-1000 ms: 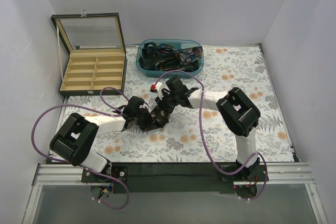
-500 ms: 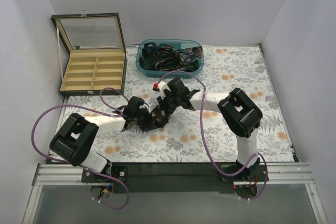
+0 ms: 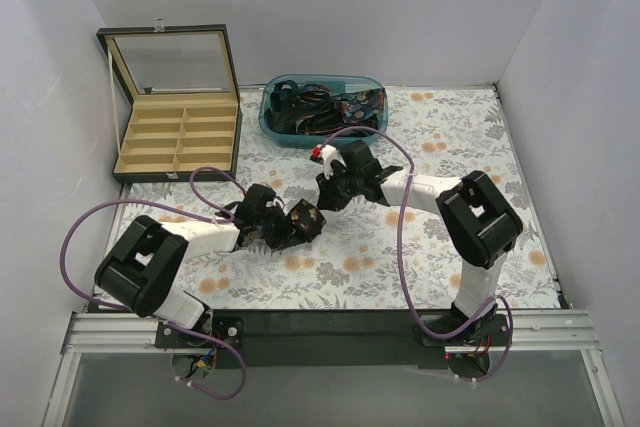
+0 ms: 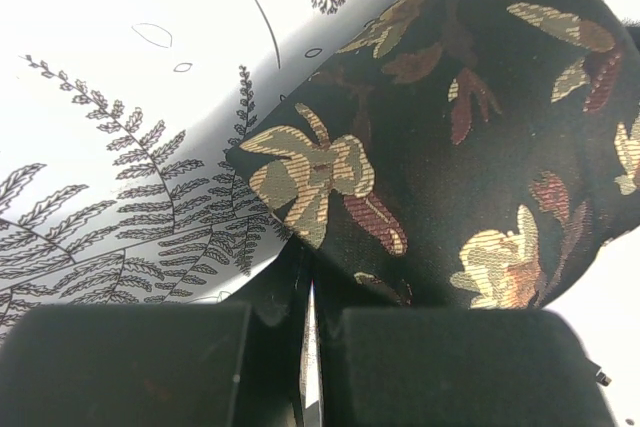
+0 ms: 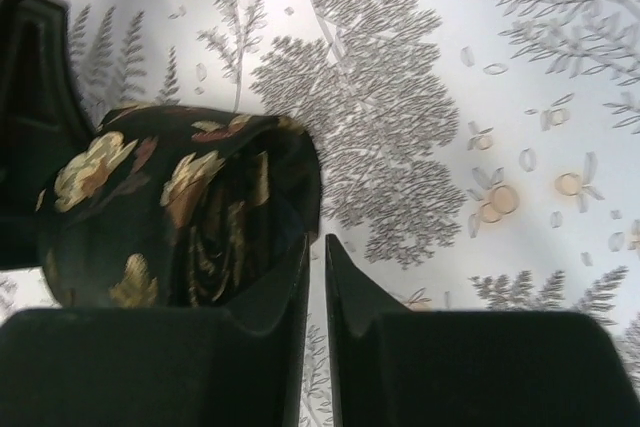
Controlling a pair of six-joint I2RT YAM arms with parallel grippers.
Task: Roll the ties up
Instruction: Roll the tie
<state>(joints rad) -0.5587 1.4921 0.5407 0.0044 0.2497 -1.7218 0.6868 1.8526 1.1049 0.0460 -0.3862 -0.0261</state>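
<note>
Drawn back from the roll since a second ago, the right end effector point(image 3: 327, 197) sits apart. At left, the left end effector point(image 3: 278, 231) pinches the rolled tie point(image 3: 304, 218) resting on the desk point(image 3: 440, 247). The right end effector is closed, empty, just beyond it.

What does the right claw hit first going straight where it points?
Probably the white fern-print tablecloth: the right claw aims at bare cloth. The rolled black fabric tie with gold flowers lies just left of that line; depth unclear, so a brush is possible.

Bright, even light; wrist views perhaps overexposed
</note>
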